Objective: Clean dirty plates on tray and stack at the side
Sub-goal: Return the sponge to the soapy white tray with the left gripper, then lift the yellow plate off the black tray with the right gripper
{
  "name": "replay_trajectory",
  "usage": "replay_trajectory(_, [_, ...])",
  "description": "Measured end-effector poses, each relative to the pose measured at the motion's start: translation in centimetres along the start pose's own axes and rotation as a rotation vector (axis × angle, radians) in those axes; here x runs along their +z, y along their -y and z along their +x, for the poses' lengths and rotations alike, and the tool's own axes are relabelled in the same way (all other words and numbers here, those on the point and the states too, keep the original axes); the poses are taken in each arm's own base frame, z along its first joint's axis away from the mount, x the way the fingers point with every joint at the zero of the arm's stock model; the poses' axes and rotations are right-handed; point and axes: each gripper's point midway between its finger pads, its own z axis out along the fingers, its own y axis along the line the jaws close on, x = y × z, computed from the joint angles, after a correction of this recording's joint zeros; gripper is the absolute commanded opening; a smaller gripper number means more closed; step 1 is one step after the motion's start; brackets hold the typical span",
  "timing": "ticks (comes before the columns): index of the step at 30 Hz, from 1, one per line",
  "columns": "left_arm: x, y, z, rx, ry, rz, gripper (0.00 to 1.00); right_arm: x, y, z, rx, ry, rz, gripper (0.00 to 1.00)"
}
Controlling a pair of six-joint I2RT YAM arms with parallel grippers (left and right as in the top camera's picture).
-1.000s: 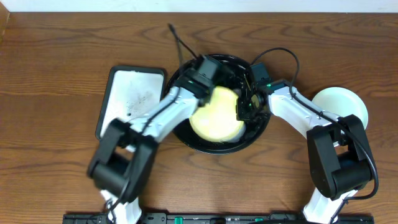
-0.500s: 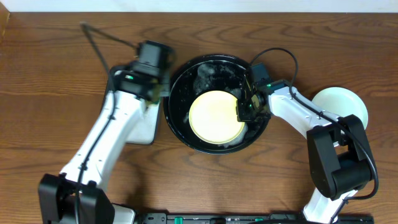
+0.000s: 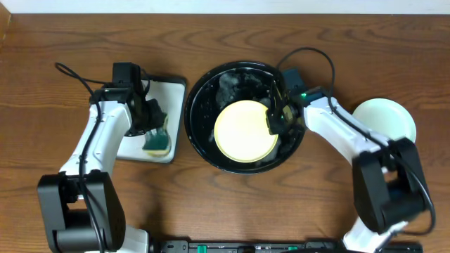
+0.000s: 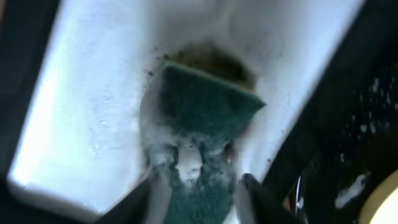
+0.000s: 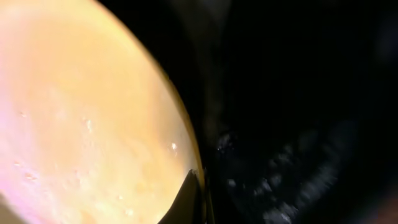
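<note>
Between the jaws of your left gripper (image 4: pixel 202 193) lies the sponge (image 4: pixel 205 109), resting foamy on the white tray (image 4: pixel 81 112). A second ago this gripper was clenched and working over the yellow plate (image 3: pixel 242 132). It has since swung clear to the left, and its jaws now stand apart on either side of the sponge, so the sponge reads as released.

Your right gripper (image 3: pixel 275 119) has risen slightly and is moving. Its jaws are clenched at the near rim of the yellow plate, which spreads away to their left and lies flat in the black tray (image 3: pixel 193 137). From above the plate's face looks clean, with no red smear showing.

So the scrubbing of this plate looks finished, and the job passes to your right arm. The next move is likely to lift the plate out and carry it to the green plate (image 3: pixel 387 116), which sits on the table well off to the right of those jaws. The pinch is on a thin, wet rim, so watch for the plate slipping or tipping as it clears the tray wall.
</note>
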Motion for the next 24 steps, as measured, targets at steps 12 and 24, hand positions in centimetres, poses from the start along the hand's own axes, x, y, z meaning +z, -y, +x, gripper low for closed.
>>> replay_trajectory(12, [0.0,0.3,0.1,-0.009,-0.006,0.017,0.80,-11.2,-1.9,-3.8,-0.276,0.382,0.387,0.01])
replay_trajectory(24, [0.0,0.3,0.1,-0.009,-0.006,0.018,0.80,-17.4,-4.0,-4.0,-0.545,0.534,0.838,0.01])
